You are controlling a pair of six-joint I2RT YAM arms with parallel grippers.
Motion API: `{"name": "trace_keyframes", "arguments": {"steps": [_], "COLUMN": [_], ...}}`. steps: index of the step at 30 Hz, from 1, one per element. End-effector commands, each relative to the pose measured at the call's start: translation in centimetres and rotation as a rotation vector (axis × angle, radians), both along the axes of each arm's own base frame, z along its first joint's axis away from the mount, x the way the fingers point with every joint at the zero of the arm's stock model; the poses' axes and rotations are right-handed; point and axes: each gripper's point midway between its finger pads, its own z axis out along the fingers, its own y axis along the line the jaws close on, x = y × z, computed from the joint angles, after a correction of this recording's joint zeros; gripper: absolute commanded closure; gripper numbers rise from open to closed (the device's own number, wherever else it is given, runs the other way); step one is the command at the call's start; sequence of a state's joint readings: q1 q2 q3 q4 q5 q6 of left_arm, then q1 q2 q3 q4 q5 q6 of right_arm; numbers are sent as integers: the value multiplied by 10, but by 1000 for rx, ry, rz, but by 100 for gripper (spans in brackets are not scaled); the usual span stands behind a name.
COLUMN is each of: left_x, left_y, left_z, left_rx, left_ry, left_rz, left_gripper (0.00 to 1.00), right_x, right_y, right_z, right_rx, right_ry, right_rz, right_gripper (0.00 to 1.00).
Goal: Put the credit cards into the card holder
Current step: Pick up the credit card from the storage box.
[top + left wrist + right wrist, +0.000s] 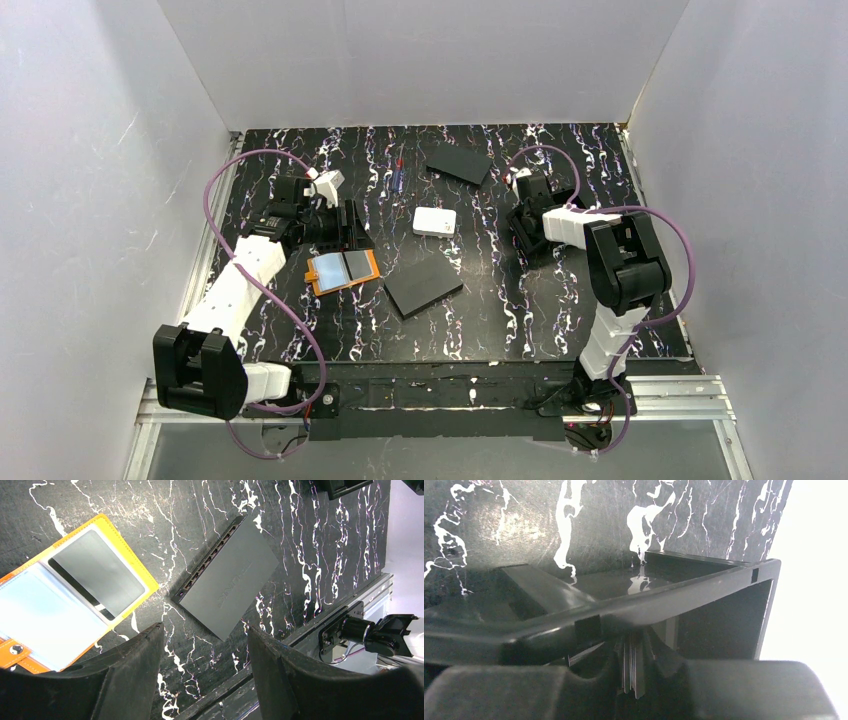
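Lying open on the table (500, 300), the card holder (342, 270) sits left of centre, just beside a flat black box (423, 285). Left fingers (125, 680) are spread apart near it, grasping nothing. Right fingers (734, 690) are clenched on thin credit cards (634, 672) at a black tray's (704, 582) rim.
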State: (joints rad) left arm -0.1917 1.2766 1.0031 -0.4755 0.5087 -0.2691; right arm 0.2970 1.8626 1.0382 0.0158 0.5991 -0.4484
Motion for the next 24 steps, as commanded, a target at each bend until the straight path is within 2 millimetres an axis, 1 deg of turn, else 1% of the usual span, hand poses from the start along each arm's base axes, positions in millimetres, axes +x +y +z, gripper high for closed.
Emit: {"name": "trace_keyframes", "arguments": {"steps": [1,3,5,6,8,10,11,13,15,18,21,22,23,24], "left_x": [-5,-4,-4,-4,-4,-4,-4,-4,-4,-5,-5,-5,-5,-5], "left_y": [2,2,2,2,2,2,1,0,-1,-3,-4,-4,-5,-6], "left_z": [1,1,0,0,-1,-1,-1,-3,-4,-4,-4,-4,-4,-4], "left_rx": [3,6,7,7,7,6,3,-2,-10,-20,-23,-28,-34,-37], "left_ry": [-6,-7,-5,-3,0,1,3,10,20,25,23,24,28,28], "left_rz": [-5,-3,-2,-3,-3,-5,-6,-9,-11,-17,-17,-19,-22,-23], "left_gripper": [40,40,40,40,40,40,40,40,40,40,40,40,40,40], "right_x": [14,15,11,8,-1,-15,-22,-34,-45,-56,-63,-66,-63,-61], "right_y": [-2,2,12,18,37,62,71,82,93,98,98,94,81,74], "right_z": [10,18,19,19,15,12,12,12,15,24,33,34,35,36], "right_rx": [20,41,91,119,211,316,352,409,458,496,519,513,480,458], "right_ry": [-47,-49,-20,1,47,94,112,134,142,138,122,121,89,69], "right_rz": [-19,-8,36,64,154,286,331,383,433,455,435,416,337,300], "right_gripper": [80,88,96,98,99,99,99,99,99,99,99,99,99,99]}}
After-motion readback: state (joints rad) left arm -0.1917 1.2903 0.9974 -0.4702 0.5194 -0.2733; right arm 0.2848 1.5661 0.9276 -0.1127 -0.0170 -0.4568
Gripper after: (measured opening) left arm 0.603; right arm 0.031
